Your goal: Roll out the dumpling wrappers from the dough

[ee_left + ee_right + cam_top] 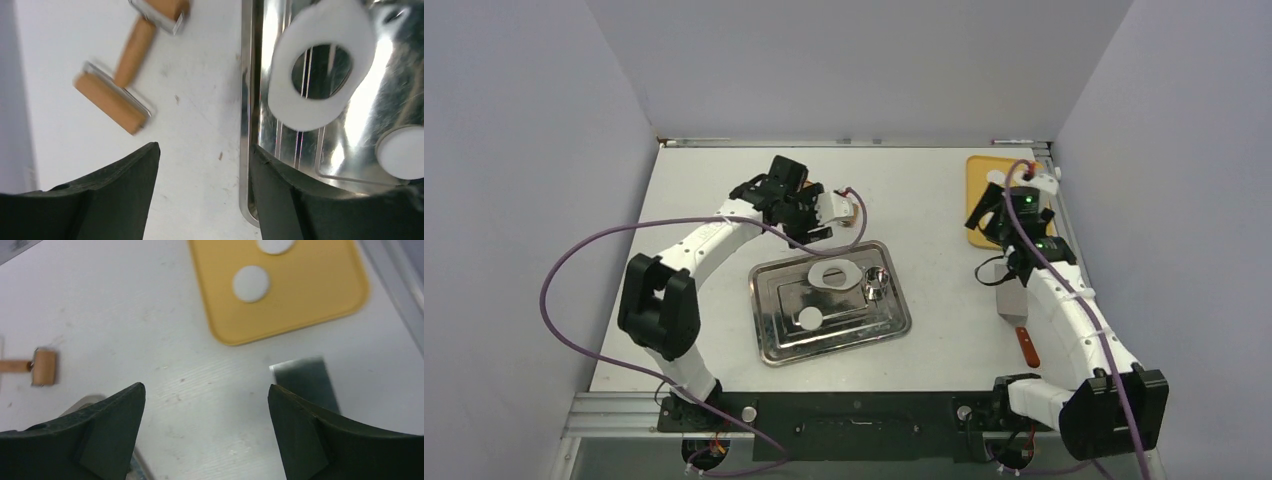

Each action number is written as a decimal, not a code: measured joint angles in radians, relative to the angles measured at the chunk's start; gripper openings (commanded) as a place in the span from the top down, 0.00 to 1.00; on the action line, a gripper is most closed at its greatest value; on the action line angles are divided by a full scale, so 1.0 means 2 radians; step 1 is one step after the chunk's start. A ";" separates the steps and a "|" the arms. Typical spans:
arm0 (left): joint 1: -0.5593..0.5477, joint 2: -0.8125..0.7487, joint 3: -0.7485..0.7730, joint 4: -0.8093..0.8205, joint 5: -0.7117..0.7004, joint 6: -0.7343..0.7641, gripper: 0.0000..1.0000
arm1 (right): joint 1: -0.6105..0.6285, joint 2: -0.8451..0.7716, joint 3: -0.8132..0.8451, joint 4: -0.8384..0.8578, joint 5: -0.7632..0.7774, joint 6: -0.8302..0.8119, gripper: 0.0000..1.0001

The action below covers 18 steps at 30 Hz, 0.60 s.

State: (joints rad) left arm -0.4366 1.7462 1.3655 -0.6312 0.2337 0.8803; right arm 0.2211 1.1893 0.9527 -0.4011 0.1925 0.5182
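Two dumpling wrappers (pixel 251 283) lie well beyond the right fingers (pixel 107 432) (spread, empty)

Lab cell (plain white walls (pixel 514 150))

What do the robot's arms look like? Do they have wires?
The left arm and right arm are white tubes with chunky black joints. A purple cable runs along each. The right arm has a small green light near its wrist. The left gripper and right gripper each end in two thick dark fingers.
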 measured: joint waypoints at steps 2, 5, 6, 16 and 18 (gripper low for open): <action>-0.035 -0.021 0.028 -0.011 -0.004 0.010 0.36 | -0.062 -0.021 -0.003 -0.028 -0.005 0.006 0.07; -0.090 -0.035 0.079 -0.021 -0.002 0.008 0.36 | -0.133 -0.035 -0.004 -0.076 -0.006 0.020 0.02; -0.098 -0.035 0.088 -0.022 -0.001 0.003 0.36 | -0.151 -0.036 -0.004 -0.090 -0.008 0.021 0.04; -0.008 -0.089 -0.099 0.014 0.010 -0.055 0.34 | -0.206 0.123 0.154 -0.262 -0.107 -0.117 0.27; 0.016 -0.095 -0.128 0.021 0.015 -0.059 0.33 | -0.197 0.150 0.200 -0.270 -0.122 -0.164 0.20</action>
State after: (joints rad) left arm -0.4038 1.5555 1.1091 -0.5888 0.2634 0.7631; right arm -0.1726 1.4891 1.3518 -0.9405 -0.0509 0.1905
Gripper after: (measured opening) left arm 0.661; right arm 0.723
